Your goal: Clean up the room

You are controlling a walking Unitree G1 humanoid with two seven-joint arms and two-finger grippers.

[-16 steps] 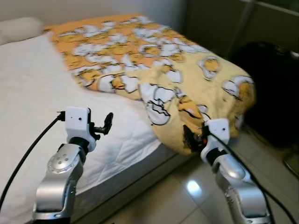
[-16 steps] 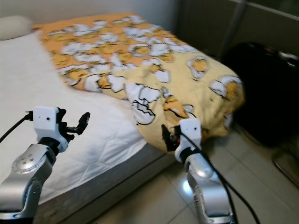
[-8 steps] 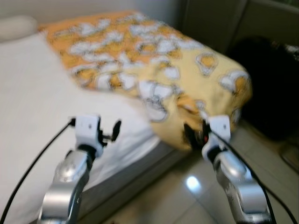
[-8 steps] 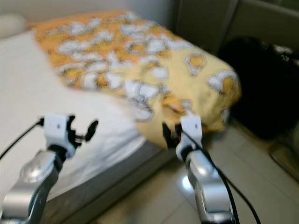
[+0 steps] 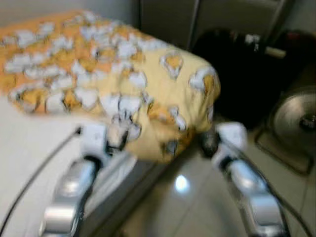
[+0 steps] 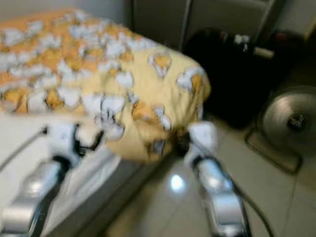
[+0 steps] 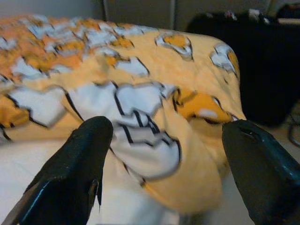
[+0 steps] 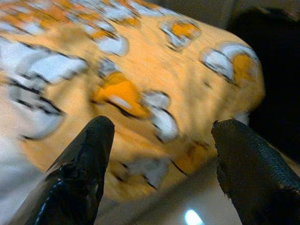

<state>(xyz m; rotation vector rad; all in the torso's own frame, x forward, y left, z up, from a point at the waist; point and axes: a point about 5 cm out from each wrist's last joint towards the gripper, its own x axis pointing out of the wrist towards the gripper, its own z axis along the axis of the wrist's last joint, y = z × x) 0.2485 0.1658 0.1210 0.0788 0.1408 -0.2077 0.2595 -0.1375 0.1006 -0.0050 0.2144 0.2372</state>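
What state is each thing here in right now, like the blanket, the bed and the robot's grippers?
Yellow blanket: rumpled, hanging over the bed's corner.
White sheet: uncovered beside the blanket.
Left gripper: open, empty, facing the blanket.
Right gripper: open, empty, facing the blanket.
Fan: standing on the floor.

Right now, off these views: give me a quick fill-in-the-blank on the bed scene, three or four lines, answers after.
1. The yellow blanket printed with white and orange shapes lies on the ____.
2. In the wrist views, both the left pincer and the right pincer have their fingers ____.
3. On the tile floor right of the bed stands a round metal ____.
4. Behind that, against the wall, sits a large bag coloured ____.

Missing words: bed; open; fan; black
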